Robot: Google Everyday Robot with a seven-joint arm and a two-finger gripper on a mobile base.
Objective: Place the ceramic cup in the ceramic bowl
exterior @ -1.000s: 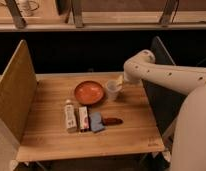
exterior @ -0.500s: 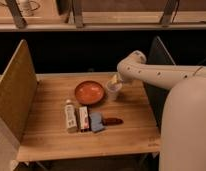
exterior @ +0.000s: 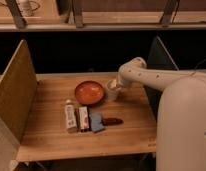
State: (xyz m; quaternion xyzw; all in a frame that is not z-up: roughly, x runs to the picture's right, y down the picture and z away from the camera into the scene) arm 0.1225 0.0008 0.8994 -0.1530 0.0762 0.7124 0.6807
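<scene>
The ceramic bowl [exterior: 89, 92] is a shallow red-orange dish on the wooden table [exterior: 56, 135], near its middle back. The ceramic cup [exterior: 112, 93] is a small pale cup just right of the bowl, close to the bowl's rim. My gripper [exterior: 114, 85] comes down from the right at the end of the white arm [exterior: 146, 75] and sits right over the cup's top, hiding part of it. The cup rests on the table.
In front of the bowl lie a white bottle with a cap [exterior: 70, 116], a small red and white box [exterior: 83, 118], a blue packet [exterior: 96, 121] and a dark red item [exterior: 113, 121]. A tan panel [exterior: 16, 95] stands at the left, a dark panel [exterior: 158, 57] at the right.
My gripper has come down closer to the cup, and the cup has stayed in place beside the bowl. The robot's white body fills about as much of the right side as before.
</scene>
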